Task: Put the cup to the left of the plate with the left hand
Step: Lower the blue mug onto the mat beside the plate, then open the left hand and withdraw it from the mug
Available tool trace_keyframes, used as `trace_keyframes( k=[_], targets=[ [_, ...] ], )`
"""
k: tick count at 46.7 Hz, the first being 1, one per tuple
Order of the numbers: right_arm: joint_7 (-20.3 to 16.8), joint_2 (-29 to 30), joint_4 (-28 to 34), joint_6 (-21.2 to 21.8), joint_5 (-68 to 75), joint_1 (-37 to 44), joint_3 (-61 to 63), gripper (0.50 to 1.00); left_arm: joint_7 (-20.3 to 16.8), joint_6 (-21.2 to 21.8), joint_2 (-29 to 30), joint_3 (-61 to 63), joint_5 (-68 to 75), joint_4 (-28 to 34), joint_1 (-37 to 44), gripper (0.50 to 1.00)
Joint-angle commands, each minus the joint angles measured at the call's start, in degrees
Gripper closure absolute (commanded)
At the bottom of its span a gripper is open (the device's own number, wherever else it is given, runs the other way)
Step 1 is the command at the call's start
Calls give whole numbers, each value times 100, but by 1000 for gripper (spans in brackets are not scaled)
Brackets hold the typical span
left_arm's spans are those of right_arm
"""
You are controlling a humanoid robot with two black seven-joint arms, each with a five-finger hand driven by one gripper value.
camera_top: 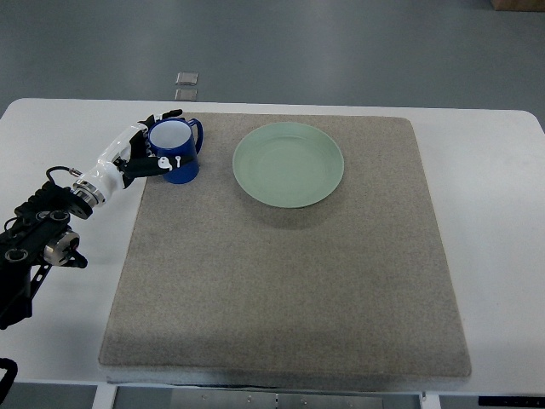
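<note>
A: Top view. Location of cup (175, 152)?

B: Upright on grey mat (289, 281), near the mat's far-left corner, at roughly 9 o'clock from plate (289, 164). Blue outside, white inside, handle turned toward 1 o'clock. Clear gap between cup and plate; no contact.

A: Status of left hand (146, 153)?

B: Entering from the picture's left edge, arm running from 8 o'clock up toward the cup. Fingers curled around the cup's body from its 9 o'clock side, black fingertips (167, 161) lying against the blue wall. Grasp closed on the cup.

A: Plate details?

B: Pale green, round, flat on the mat, toward 12 o'clock of mat centre.

A: Remaining items?

B: White table (494, 213) under the mat. Two small grey squares (186, 86) on the floor beyond the table's far edge, at 12 o'clock from the cup.
</note>
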Motion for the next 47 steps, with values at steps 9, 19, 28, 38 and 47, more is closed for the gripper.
trace_keyframes(
  k=[9,19,28,38,47],
  targets=[
    [0,0,0,0,0,-3,0,568,9,-62,196,-63,-274,-67,-6,504],
    [0,0,0,0,0,-3,0,568,88,-124,371,-55,-521,-392,-6,500],
    [0,0,0,0,0,-3,0,568,97,-132,503,-81,-538,-699,-15,500],
    [0,0,0,0,0,-3,0,568,299,-220,793,-99,-1240,-902,-103,500],
    [0,0,0,0,0,-3,0,568,317,-203,1083,-90,-1786,-990,-208,500]
  ],
)
